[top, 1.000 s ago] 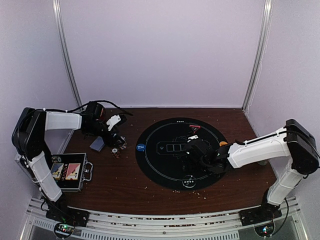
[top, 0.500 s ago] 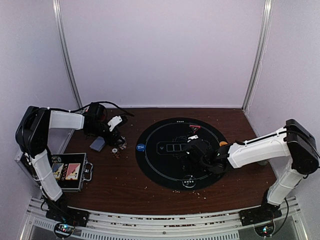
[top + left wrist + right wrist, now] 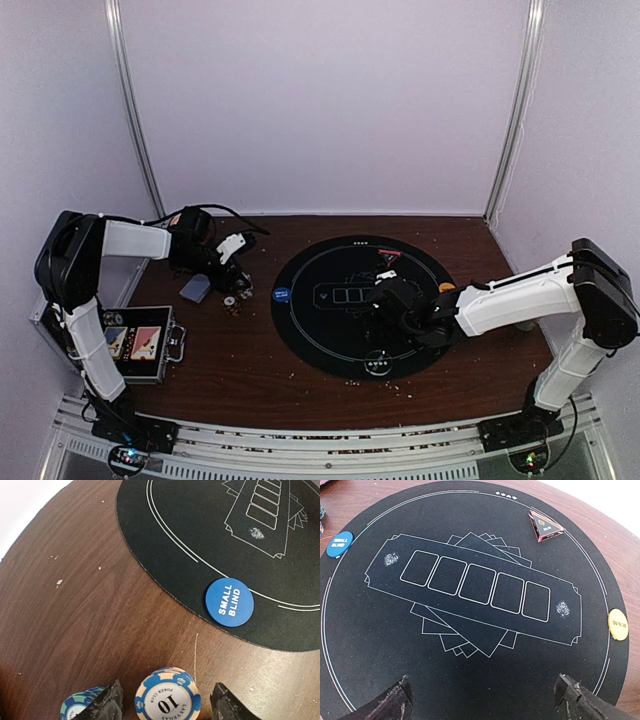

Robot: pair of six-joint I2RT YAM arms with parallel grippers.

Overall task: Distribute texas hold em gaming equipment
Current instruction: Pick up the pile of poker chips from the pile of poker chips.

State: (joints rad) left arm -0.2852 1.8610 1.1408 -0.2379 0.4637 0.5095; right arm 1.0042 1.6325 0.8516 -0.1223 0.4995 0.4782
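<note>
In the left wrist view my left gripper (image 3: pixel 166 707) is open, its fingers (image 3: pixel 106 706) on either side of a stack of blue-and-cream "10" poker chips (image 3: pixel 167 699) on the wooden table, with a gap at each side. A teal chip stack (image 3: pixel 79 708) stands just left of it. The blue SMALL BLIND button (image 3: pixel 229 602) lies on the black mat's edge (image 3: pixel 165 540). In the top view the left gripper (image 3: pixel 236 278) is over the chips (image 3: pixel 231 298), beside grey-blue cards (image 3: pixel 194 288). My right gripper (image 3: pixel 482 705) is open and empty over the mat (image 3: pixel 380 645).
On the mat lie a red triangle marker (image 3: pixel 546 526), an orange button (image 3: pixel 618 624) and a silvery button (image 3: pixel 378 365) at the near edge. A black case with two card packs (image 3: pixel 140 343) stands at the front left. Crumbs dot the table.
My left arm has shifted slightly, its gripper staying at the chips. The right arm has not moved.
</note>
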